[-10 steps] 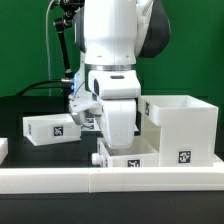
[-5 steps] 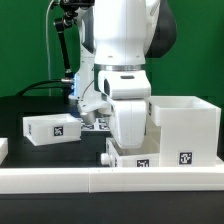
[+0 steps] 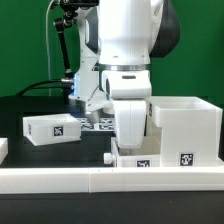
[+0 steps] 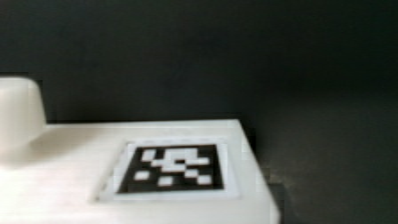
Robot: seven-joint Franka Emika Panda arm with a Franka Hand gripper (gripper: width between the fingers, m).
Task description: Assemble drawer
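Observation:
The large boxy housing (image 3: 185,125) stands at the exterior view's right. One small open-top tray (image 3: 52,129) sits on the black table at the left. A second small tray (image 3: 135,160) lies beside the housing, just behind the front rail. My gripper (image 3: 131,145) reaches down into this tray, and the hand hides the fingertips. The tray travels with the hand, so the gripper holds it. In the wrist view the tray's white face (image 4: 71,165) and its square tag (image 4: 175,170) fill the lower left of the frame, blurred and very close. The fingertips do not show there.
The long low white rail (image 3: 60,180) runs along the front edge. The marker board (image 3: 97,124) lies flat behind the arm. A small white piece (image 3: 3,150) shows at the far left edge. Cables and a stand (image 3: 66,50) rise at the back.
The gripper and the second small tray have slid toward the exterior view's right, closer to the housing. The left tray has not moved; the housing has shifted slightly to the right.

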